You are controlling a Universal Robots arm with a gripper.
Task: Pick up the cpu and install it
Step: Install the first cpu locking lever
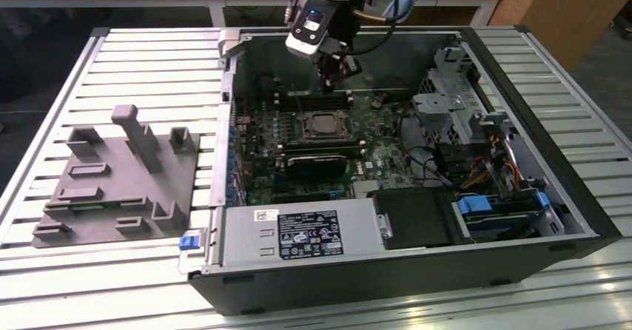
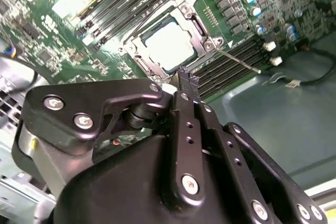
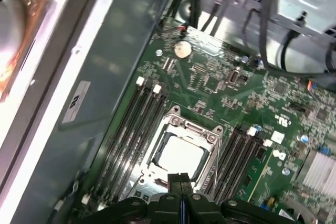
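Hovering pincer (image 3: pixel 181 178) above the socket frame (image 3: pixel 195 128), inside the computer case (image 1: pixel 513 219).
Its fingers are pressed together, gripping nothing; the cpu (image 3: pixel 179 157) lies flat inside the socket frame, silvery top up, clear of the pincer.

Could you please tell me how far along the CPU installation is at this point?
Done: the cpu already lies in the socket frame on the motherboard. In hand: nothing; the tool hangs over the socket, shut and empty. Left: I cannot tell whether the socket is latched, so locking may remain.
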